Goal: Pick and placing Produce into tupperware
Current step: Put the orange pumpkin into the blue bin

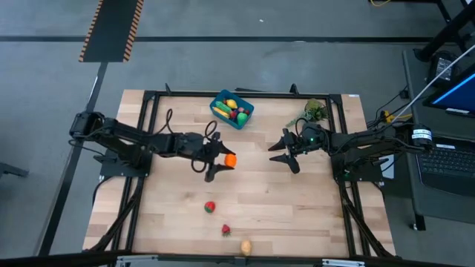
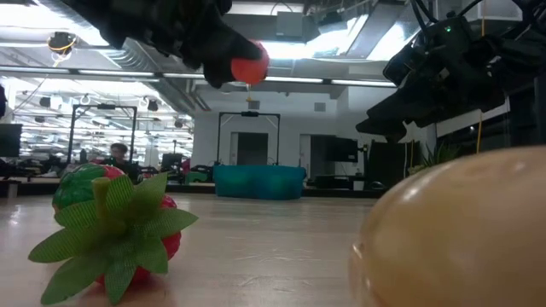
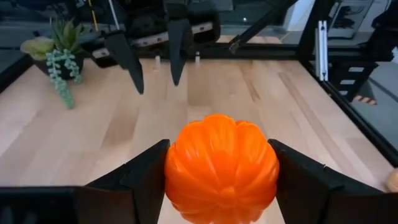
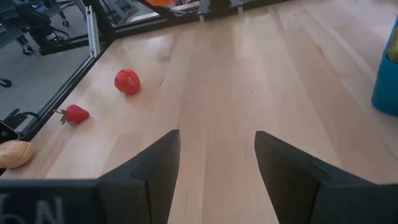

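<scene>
Right now the left gripper (image 1: 220,162) is clamped on an orange toy pumpkin (image 1: 230,159), jaws pressed to both its sides, lifted over mid-table. Above it in the high view, the blue tupperware (image 1: 231,109) already holds several pieces. The right gripper (image 1: 286,148) hangs empty, jaws parted, right of center. Three pieces wait low in frame: a red tomato (image 1: 210,207), a strawberry (image 1: 225,230), a tan potato (image 1: 246,247). Roughly two-thirds done, I'd say.

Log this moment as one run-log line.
left gripper: shut on orange toy, above table | right gripper: open, empty | blue container: partly filled | loose: three pieces near front edge
</scene>
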`<control>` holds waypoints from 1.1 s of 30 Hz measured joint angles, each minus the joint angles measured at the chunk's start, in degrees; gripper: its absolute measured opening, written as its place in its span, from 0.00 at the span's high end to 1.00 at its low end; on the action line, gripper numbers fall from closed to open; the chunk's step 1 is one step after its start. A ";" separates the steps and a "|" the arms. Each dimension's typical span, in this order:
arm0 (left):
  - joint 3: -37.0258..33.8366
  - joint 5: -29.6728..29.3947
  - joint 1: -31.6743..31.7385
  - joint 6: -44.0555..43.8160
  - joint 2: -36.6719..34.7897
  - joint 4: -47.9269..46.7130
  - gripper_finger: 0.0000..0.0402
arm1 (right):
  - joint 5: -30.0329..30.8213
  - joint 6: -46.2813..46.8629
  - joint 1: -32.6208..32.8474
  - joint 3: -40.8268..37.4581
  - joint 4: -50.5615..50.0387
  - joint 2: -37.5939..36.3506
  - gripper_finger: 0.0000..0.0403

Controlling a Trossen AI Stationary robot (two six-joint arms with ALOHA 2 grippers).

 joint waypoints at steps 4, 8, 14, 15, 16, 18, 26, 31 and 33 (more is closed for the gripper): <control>-0.02 0.73 1.46 0.08 0.04 -1.10 0.42 | 0.01 0.00 0.00 0.00 -0.02 0.00 0.48; -0.02 1.45 2.83 1.33 0.04 -1.48 0.42 | 0.00 -0.42 0.00 0.00 -0.04 0.00 0.48; -0.02 1.44 5.80 1.36 0.04 -2.10 0.42 | 0.02 -0.61 0.00 0.00 -0.04 0.00 0.48; -0.02 0.96 6.35 1.18 0.04 -2.23 0.42 | 0.00 -0.63 0.00 0.00 -0.04 0.00 0.48; -0.02 -0.04 6.86 1.12 0.04 -2.23 0.42 | 0.01 -0.68 0.00 0.00 -0.04 0.00 0.48; -0.02 -3.27 7.92 1.17 0.04 -2.21 0.42 | 0.02 -0.92 0.00 0.00 -0.04 0.00 0.48; -0.02 -6.77 13.14 2.34 0.04 -2.23 0.42 | 0.13 -2.40 0.00 0.00 0.01 0.00 0.48; -0.02 -6.77 17.72 2.98 0.04 -3.31 0.42 | 0.15 -4.78 0.00 0.00 1.24 0.00 0.48; -0.02 -6.79 20.00 3.27 0.04 -4.39 0.42 | 0.15 -5.34 0.00 0.00 2.01 0.00 0.48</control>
